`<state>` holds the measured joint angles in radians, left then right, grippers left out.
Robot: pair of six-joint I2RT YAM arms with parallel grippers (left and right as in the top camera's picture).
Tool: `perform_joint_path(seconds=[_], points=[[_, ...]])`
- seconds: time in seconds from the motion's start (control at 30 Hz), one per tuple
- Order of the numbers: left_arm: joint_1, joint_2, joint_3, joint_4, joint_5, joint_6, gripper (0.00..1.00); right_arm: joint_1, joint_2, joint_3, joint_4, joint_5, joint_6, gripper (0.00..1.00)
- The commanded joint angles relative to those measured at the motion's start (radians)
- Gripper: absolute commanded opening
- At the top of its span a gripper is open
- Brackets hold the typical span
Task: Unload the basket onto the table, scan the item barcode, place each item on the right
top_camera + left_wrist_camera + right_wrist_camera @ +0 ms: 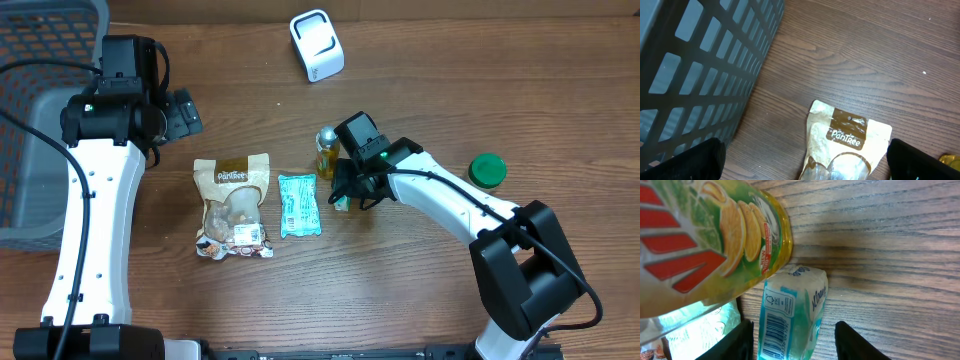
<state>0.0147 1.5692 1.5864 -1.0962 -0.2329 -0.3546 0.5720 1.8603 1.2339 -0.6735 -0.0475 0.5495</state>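
Observation:
A small teal tissue pack stands on edge on the table with its barcode label facing the right wrist camera. My right gripper straddles it, open: the left finger is close against the barcode side and a gap shows before the right finger. From overhead the pack is mostly hidden under that gripper. The white scanner stands at the back of the table. My left gripper hovers wide open above the top of a tan snack bag, holding nothing.
A yellow-green bottle stands right beside the tissue pack. A flat teal packet and the snack bag lie mid-table. A green lid sits at the right. A grey basket fills the left edge.

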Motion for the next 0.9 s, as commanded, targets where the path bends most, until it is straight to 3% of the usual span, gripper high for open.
perform_joint_path(seconds=[0.0, 0.43, 0.53, 0.87], points=[[-0.002, -0.003, 0.004, 0.0, -0.01, 0.026, 0.99, 0.005, 0.005, -0.011, 0.004, 0.002, 0.004, 0.44], [-0.002, -0.003, 0.004, 0.0, -0.01, 0.026, 0.99, 0.005, 0.005, -0.011, -0.001, 0.002, 0.004, 0.17], [-0.002, -0.003, 0.004, 0.0, -0.01, 0.026, 0.99, 0.004, 0.005, -0.011, -0.014, 0.002, 0.003, 0.04], [-0.002, -0.003, 0.004, 0.0, -0.01, 0.026, 1.0, -0.047, 0.003, 0.015, -0.092, 0.004, 0.0, 0.04]])
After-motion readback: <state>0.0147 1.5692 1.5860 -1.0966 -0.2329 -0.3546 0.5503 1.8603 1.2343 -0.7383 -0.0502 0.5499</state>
